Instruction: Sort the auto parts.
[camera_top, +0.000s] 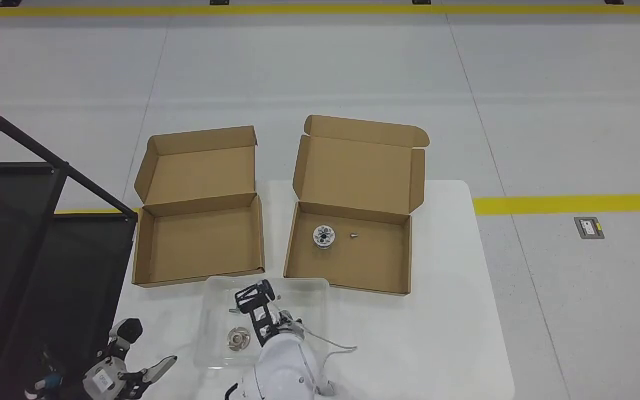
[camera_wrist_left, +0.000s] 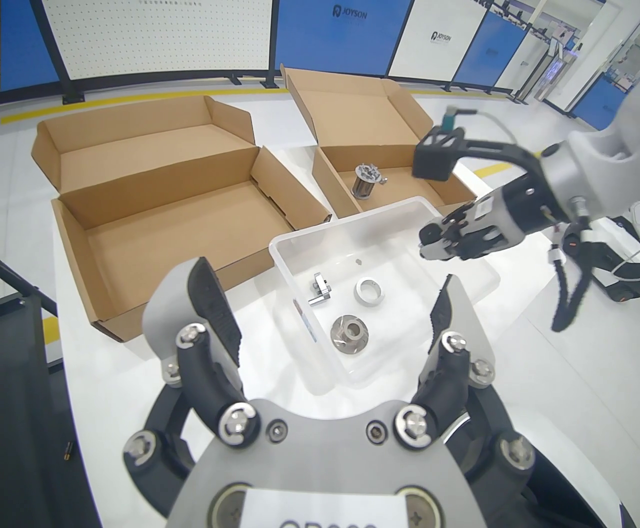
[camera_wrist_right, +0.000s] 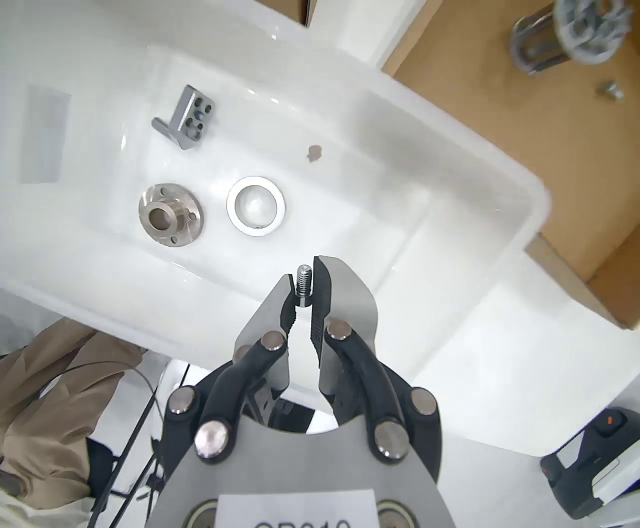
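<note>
Two open brown cardboard boxes share the white worktop: the left box and the right box, where we see a grey toothed cylinder beside a small screw. Nearer us, a clear plastic tray holds a flanged metal hub, a silver ring and a drilled bracket. Over it the right claw pinches a small threaded bolt; the left claw gapes wide. The pale grey floor bears yellow lines.
</note>
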